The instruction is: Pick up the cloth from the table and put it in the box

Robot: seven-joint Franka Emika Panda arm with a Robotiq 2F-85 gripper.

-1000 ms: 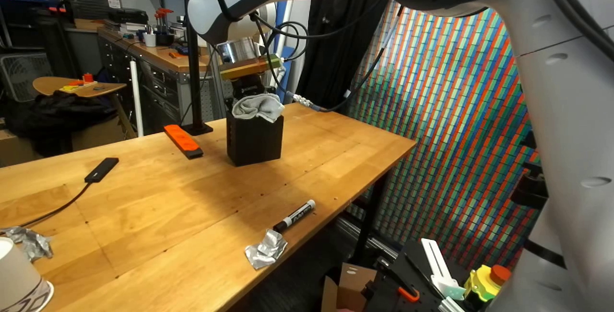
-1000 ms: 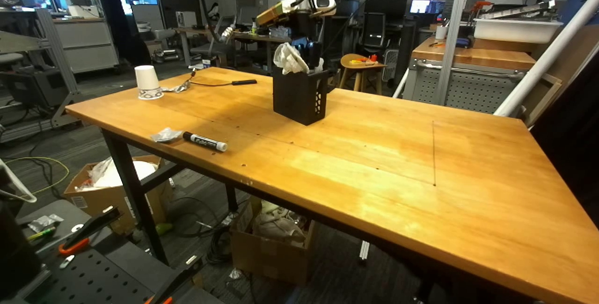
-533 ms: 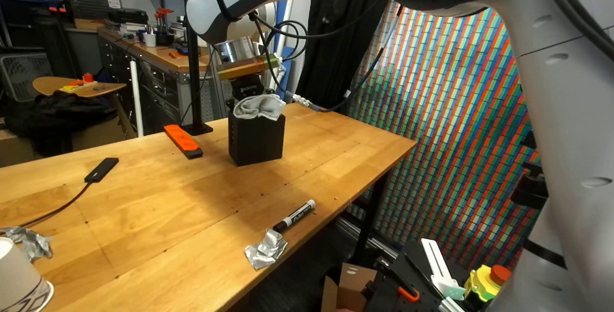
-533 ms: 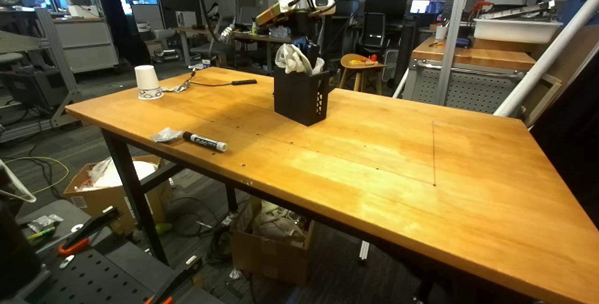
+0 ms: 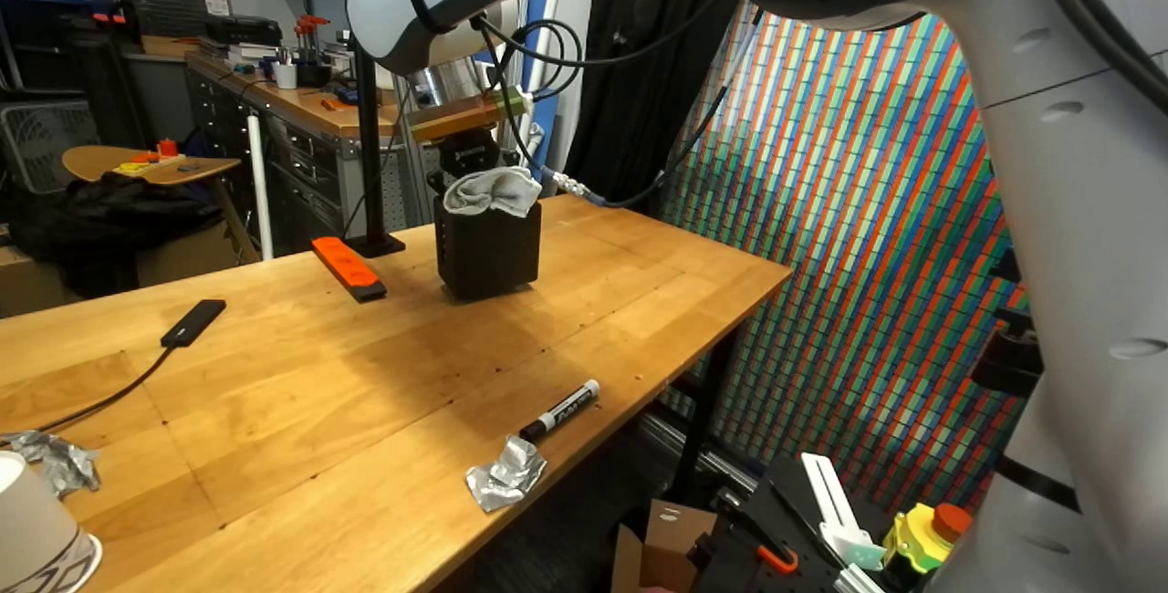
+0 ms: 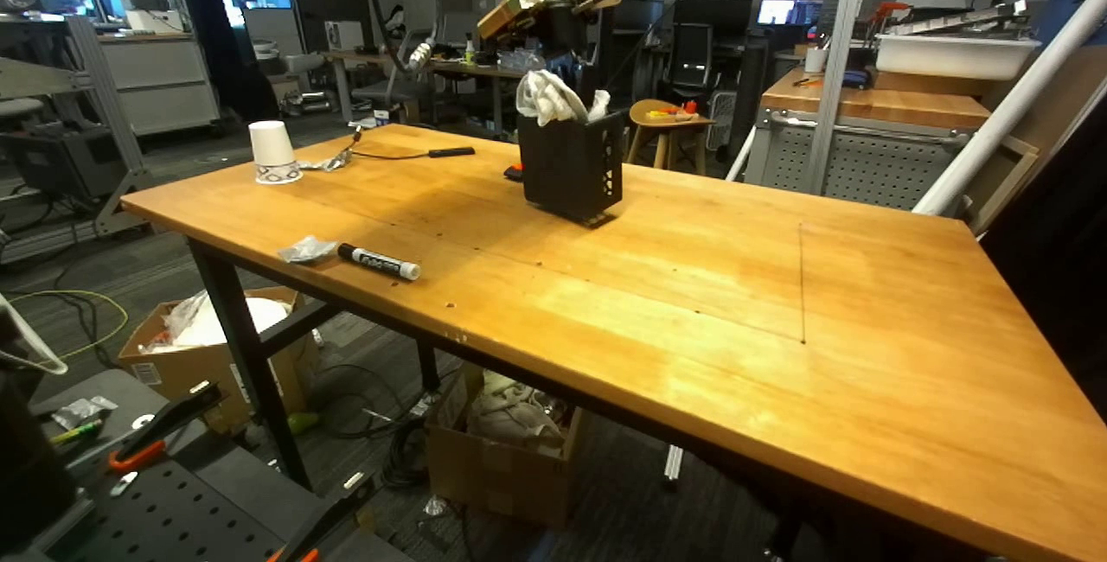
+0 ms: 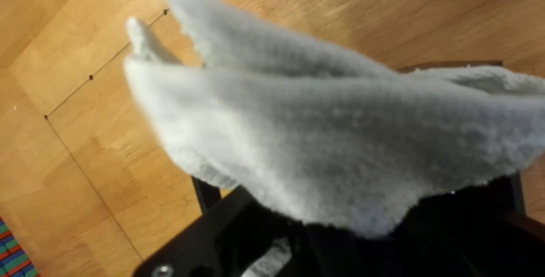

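Observation:
The grey-white cloth point(image 5: 493, 191) lies bunched in the mouth of the black box point(image 5: 489, 251) and bulges above its rim. In the other exterior picture the cloth point(image 6: 550, 98) also spills over the box point(image 6: 571, 162), which is slightly tilted with a dark gap under its near lower edge. My gripper point(image 6: 586, 78) reaches down behind the cloth into the box opening. In the wrist view the cloth point(image 7: 340, 132) covers most of the box mouth, and part of the box rim point(image 7: 207, 194) shows. The dark fingers of the gripper point(image 7: 294, 232) merge with the box interior, so their opening is hidden.
The wooden table point(image 5: 274, 392) carries a marker point(image 5: 559, 410), crumpled foil point(image 5: 507, 474), a paper cup point(image 6: 272, 151), a black device with a cable point(image 5: 193, 323) and an orange-black block point(image 5: 347, 268). A black post point(image 5: 370, 164) stands behind the box.
The box has shifted, risen slightly and tilted together with the gripper and the cloth. Its lower edge now stands partly off the table. The wrist has tilted as well.

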